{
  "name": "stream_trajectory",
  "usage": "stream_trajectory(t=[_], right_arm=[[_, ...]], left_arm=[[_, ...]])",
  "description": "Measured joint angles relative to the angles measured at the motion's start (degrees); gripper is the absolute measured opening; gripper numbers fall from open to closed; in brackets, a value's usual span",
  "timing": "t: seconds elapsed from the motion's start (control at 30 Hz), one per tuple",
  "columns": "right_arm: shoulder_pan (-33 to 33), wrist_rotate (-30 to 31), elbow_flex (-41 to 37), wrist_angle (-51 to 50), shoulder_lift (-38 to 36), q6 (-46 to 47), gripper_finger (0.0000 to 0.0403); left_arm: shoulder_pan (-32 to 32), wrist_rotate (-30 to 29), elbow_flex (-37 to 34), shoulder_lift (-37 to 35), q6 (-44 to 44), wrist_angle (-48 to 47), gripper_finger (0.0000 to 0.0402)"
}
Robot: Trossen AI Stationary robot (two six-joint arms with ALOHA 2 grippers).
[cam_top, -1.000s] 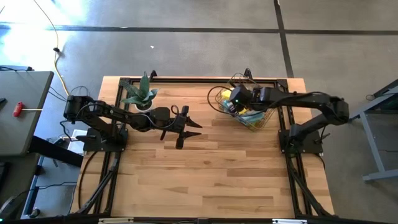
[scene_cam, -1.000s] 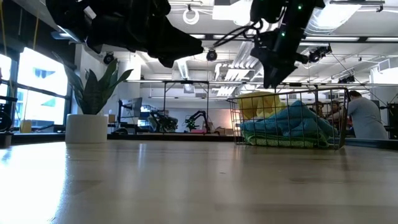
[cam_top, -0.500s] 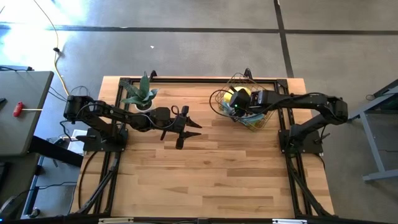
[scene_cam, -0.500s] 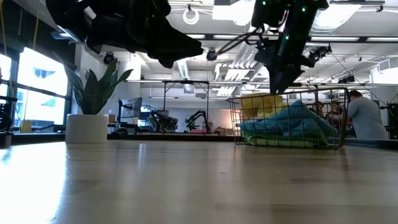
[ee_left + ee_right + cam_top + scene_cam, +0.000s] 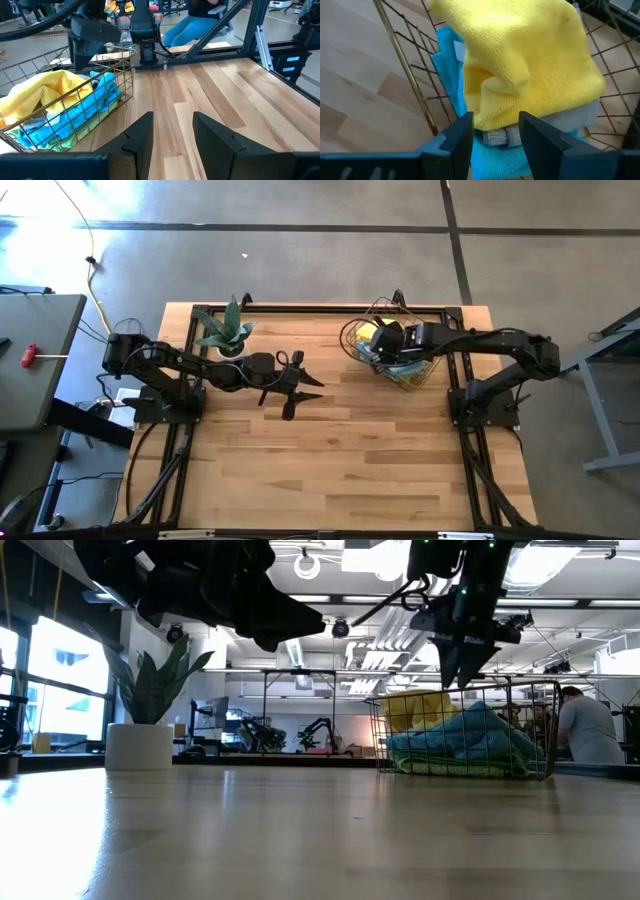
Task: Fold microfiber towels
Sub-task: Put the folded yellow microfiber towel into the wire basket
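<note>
The microfiber towels lie heaped in a wire basket [image 5: 405, 365] at the table's far right. A yellow one [image 5: 520, 55] is on top, over a grey one [image 5: 560, 117] and light blue ones [image 5: 447, 60], with lime green [image 5: 55, 145] at the bottom. My right gripper [image 5: 495, 120] hangs open just above the yellow towel, pointing steeply down and clear of the basket rim [image 5: 462, 675]. My left gripper [image 5: 172, 117] [image 5: 308, 388] waits open above the boards left of the basket, pointing toward it and holding nothing.
A potted plant [image 5: 230, 340] in a white pot [image 5: 140, 745] stands at the far left, behind my left arm. Bare wooden boards [image 5: 330, 470] fill the table's middle and near half. People sit in the room beyond the table.
My right gripper has shifted slightly toward the table's near edge, still over the towels. It has rolled about its own axis and tipped further down, staying open. The towels and basket have not moved.
</note>
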Motion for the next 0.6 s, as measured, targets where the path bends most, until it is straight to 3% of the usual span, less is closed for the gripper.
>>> stream_trajectory(t=[0.6], right_arm=[[-0.79, -4.29, -0.06, -0.22, 6.09, -1.21, 0.0149]], left_arm=[[0.00, 0.00, 0.00, 0.00, -1.46, -0.47, 0.0129]])
